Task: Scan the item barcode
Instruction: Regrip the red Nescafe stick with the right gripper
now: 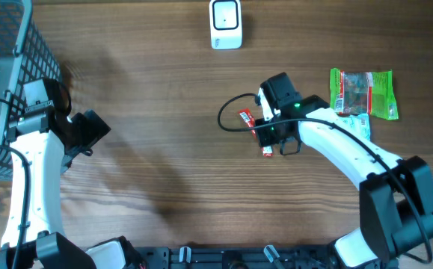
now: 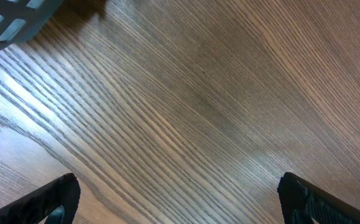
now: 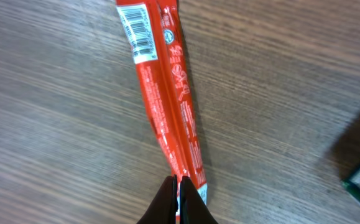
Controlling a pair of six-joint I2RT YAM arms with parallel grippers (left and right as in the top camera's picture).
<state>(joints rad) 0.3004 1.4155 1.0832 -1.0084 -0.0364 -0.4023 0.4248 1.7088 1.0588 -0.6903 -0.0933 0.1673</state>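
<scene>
A long red snack packet [image 3: 165, 99] lies on the wooden table, its white barcode label [image 3: 139, 30] facing up at the far end. My right gripper [image 3: 180, 198] is shut on the packet's near end, with a thin edge of wrapper pinched between the fingertips. From overhead the red packet [image 1: 247, 119] pokes out beside the right gripper [image 1: 270, 139] at mid-table. The white barcode scanner [image 1: 226, 24] stands at the back centre. My left gripper [image 2: 180, 202] hangs open over bare wood, far to the left [image 1: 90, 133].
A grey wire basket [image 1: 7, 67] fills the left back corner beside the left arm. A green snack bag [image 1: 363, 93] and a pale teal packet [image 1: 358, 124] lie to the right of the right arm. A black cable [image 1: 227, 112] loops by the red packet.
</scene>
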